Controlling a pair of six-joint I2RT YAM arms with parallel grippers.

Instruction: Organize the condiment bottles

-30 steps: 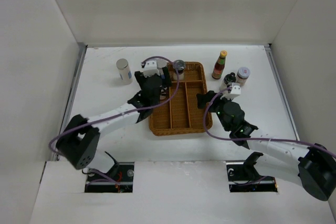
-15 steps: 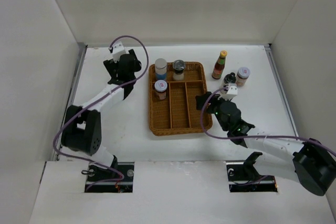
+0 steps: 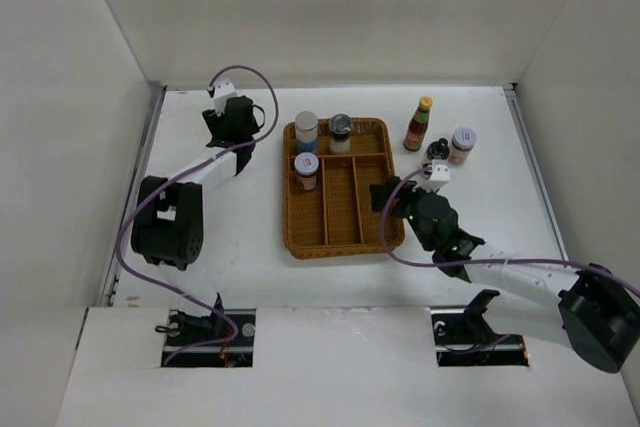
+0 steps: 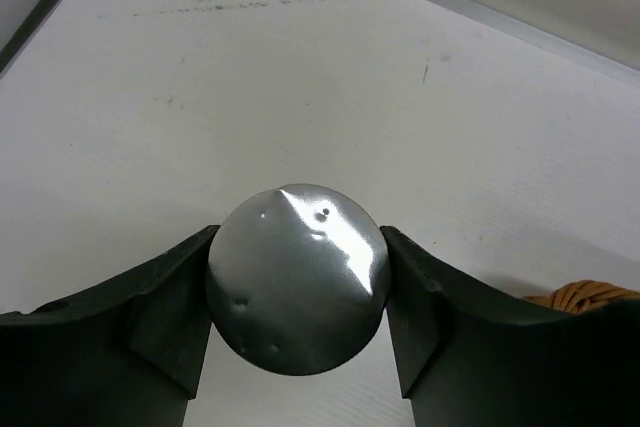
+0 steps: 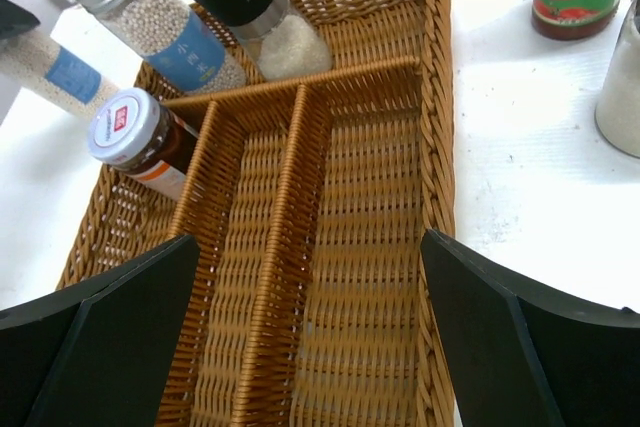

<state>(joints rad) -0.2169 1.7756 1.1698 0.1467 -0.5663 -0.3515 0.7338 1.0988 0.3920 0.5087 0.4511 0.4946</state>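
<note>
My left gripper (image 3: 232, 119) is at the back left of the table, shut on a silver-capped jar (image 4: 298, 297); both fingers press the cap's sides. From above, the gripper hides that jar. The wicker tray (image 3: 343, 232) holds a silver-capped jar (image 3: 306, 127) and a black-capped bottle (image 3: 341, 128) in its back compartment and a white-lidded jar (image 3: 306, 167) in its left front compartment. To the tray's right stand the yellow-capped sauce bottle (image 3: 419, 124), a white-lidded shaker (image 3: 462, 143) and a dark-capped bottle (image 3: 436, 151). My right gripper (image 5: 310, 347) hangs open over the tray's near right part, with nothing between its fingers.
The tray's middle and right long front compartments (image 5: 350, 277) hold nothing. White walls enclose the table on the left, back and right, and the left gripper is close to the back left corner (image 3: 162, 89). The right arm's elbow lies low near the front right.
The left arm swung from the tray to the back left, leaving a jar in the tray, and shut on the silver-capped jar there. The right arm barely moved.
</note>
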